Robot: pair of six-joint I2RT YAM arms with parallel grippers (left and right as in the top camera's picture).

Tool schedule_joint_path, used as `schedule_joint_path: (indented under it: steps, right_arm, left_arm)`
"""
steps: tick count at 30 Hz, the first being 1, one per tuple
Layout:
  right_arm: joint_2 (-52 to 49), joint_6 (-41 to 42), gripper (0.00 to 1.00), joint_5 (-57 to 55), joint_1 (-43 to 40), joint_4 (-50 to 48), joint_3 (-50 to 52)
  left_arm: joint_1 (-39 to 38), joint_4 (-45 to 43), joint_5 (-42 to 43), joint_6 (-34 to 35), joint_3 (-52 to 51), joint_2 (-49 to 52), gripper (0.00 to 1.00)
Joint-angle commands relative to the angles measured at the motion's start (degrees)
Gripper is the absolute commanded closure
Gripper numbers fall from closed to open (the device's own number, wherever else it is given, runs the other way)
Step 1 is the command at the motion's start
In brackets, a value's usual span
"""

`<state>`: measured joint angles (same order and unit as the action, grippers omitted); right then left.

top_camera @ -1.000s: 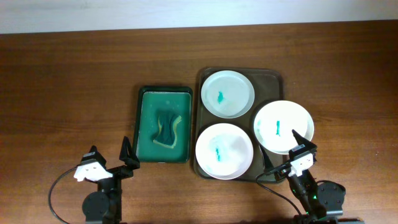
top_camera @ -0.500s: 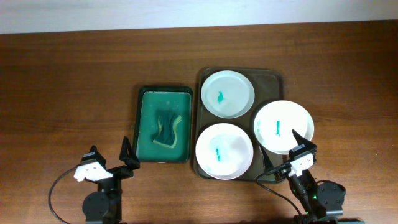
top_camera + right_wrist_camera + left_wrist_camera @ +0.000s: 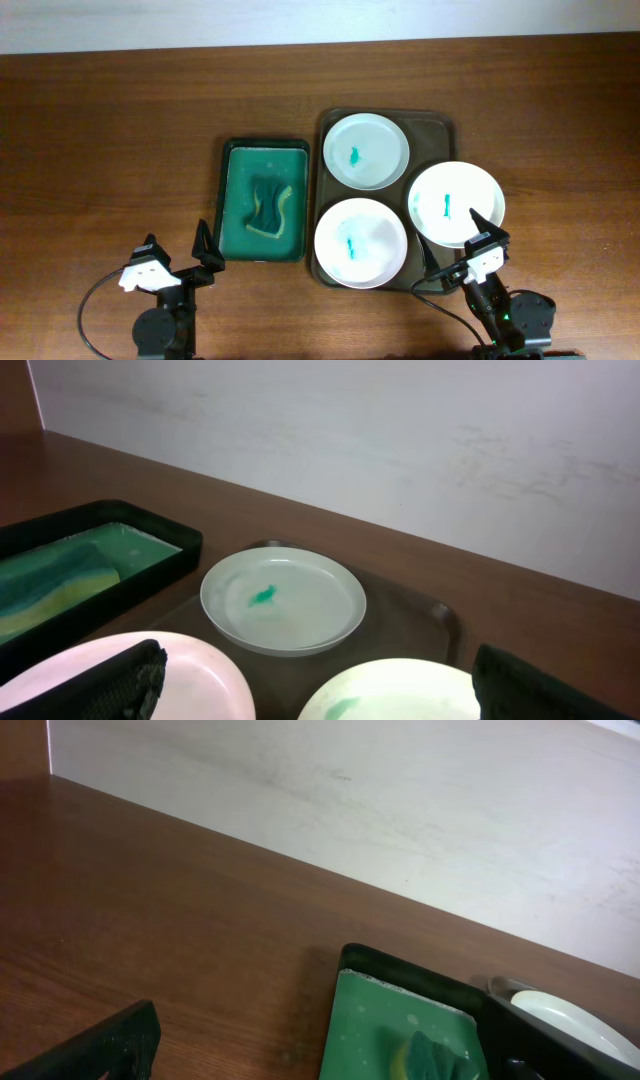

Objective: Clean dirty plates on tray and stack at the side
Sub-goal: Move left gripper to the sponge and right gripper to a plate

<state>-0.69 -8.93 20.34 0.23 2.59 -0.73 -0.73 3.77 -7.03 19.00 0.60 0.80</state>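
Note:
Three white plates lie on the dark tray, each with a teal smear at its centre: a back plate, a front-left plate and a right plate that overlaps the tray's right rim. My right gripper is open and empty, raised above the tray's front right, by the right plate's front edge. The right wrist view shows the back plate ahead of the gripper. My left gripper is open and empty near the table's front, left of the tray.
A smaller green tray holding a green and yellow sponge stands left of the dark tray. It also shows in the left wrist view, ahead and right of the left gripper. A pale wall lies beyond the table's far edge.

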Motion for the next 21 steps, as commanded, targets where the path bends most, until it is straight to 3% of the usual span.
schedule_joint_path:
  steps: [1,11,16,19,21]
  right_arm:
    - [0.28,0.59,0.02,-0.50,-0.31,0.17,0.42]
    - [0.28,0.87,0.02,0.90,-0.24,0.15,0.42]
    - [0.28,4.57,0.02,7.34,-0.26,-2.49,-0.09]
    - [-0.04,5.38,0.02,6.27,-0.26,-2.43,-5.44]
    - [-2.08,5.38,0.02,5.99,-0.26,2.16,-11.78]
  left_arm:
    - [-0.22,0.35,0.61,-0.85,-0.07,-0.39,0.01]
    - [-0.22,-0.46,1.25,-0.63,-0.07,-0.39,0.01]
    - [-0.26,-6.25,9.70,-0.48,-0.04,-0.39,0.01]
    - [-0.22,-11.65,9.97,-0.52,2.19,-0.09,0.01]
    - [-0.22,-10.54,9.60,-0.74,6.82,2.64,0.01]
